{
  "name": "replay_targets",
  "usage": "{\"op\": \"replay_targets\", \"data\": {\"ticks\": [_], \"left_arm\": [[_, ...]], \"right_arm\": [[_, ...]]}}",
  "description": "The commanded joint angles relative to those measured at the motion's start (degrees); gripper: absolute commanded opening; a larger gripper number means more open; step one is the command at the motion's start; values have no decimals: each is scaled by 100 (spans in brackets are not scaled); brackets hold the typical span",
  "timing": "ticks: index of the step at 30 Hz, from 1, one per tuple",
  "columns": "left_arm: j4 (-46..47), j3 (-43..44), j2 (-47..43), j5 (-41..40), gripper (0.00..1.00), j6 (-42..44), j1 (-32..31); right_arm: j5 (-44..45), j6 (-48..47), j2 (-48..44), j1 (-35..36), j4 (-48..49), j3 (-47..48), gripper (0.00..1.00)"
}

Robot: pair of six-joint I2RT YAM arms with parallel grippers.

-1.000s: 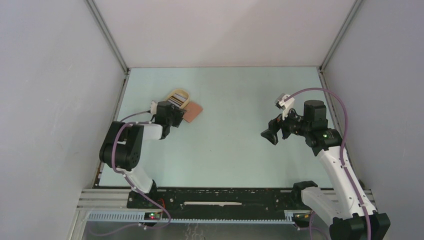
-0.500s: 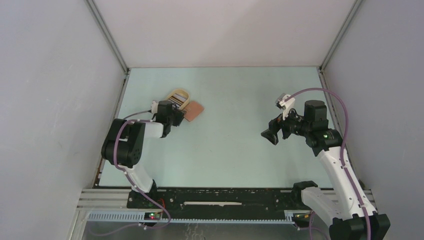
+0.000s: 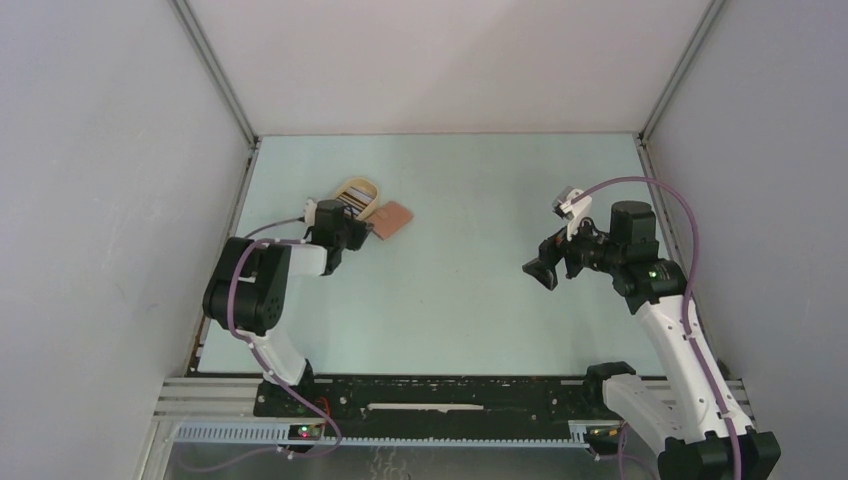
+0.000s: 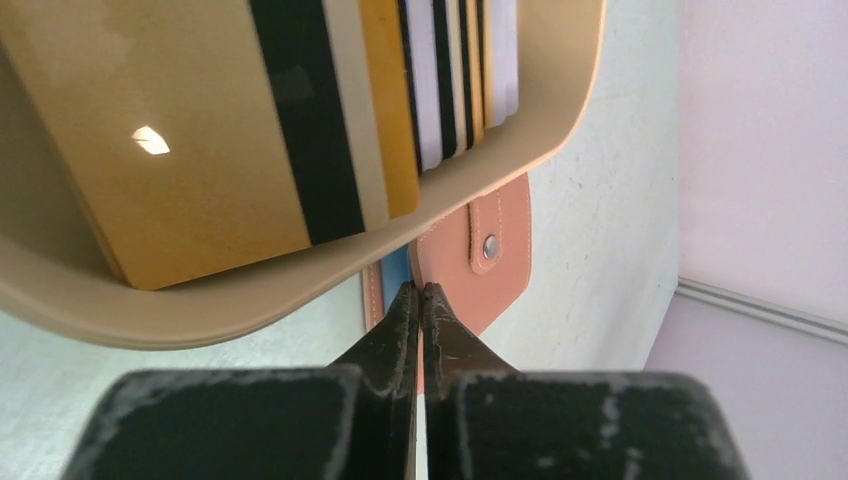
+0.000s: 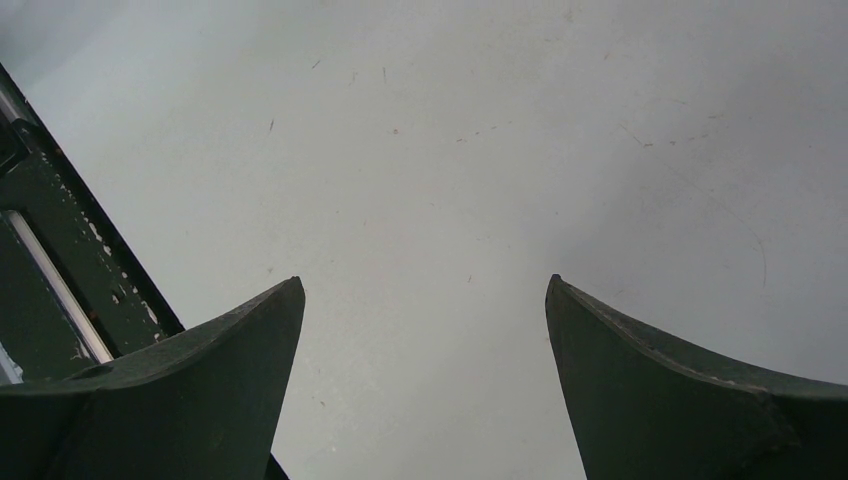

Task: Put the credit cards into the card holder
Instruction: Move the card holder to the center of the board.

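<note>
Small reddish-brown leather folding card holder (image 3: 391, 219) lying flat toward the bench's far-left corner, against the oval tan plastic tray (image 4: 200, 310) of credit cards (image 4: 300, 110). Left gripper (image 4: 420, 300) pinched tight at the holder's edge, nothing visibly clamped. Right gripper (image 5: 425, 330) spread wide near the right edge. Risk: shoving the holder under the tray, or jolting the tray.

Black joint housings and white link shells are seen on the left arm (image 3: 250, 290) and the right arm (image 3: 668, 330), and a looping purple cable (image 3: 640, 180) is carried by each. A small green light (image 3: 650, 270) is lit on the right arm. The left gripper (image 4: 420, 292) is shown with black, grey-scuffed tapered fingers, the right gripper (image 5: 424, 282) with dark curved ones.
</note>
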Motion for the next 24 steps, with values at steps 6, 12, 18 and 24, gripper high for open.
{"op": "replay_targets", "data": {"ticks": [6,12,18,24], "left_arm": [[776,-108,-508,583,0,658,-455],[1464,-535,-874,860,0,1042,-1189],[1708,-1140,-1308,784,0,1723,-2032],[2535,-1858,-1536,-81,0,1835,-3272]], "right_arm": [[-168,55,-178,-15,28,221,100],[-633,-19,-116,-6,-78,221,100],[-1356,-715,-132,111,-455,220,100],[-1882,-1351,-39,189,-703,68,100]]}}
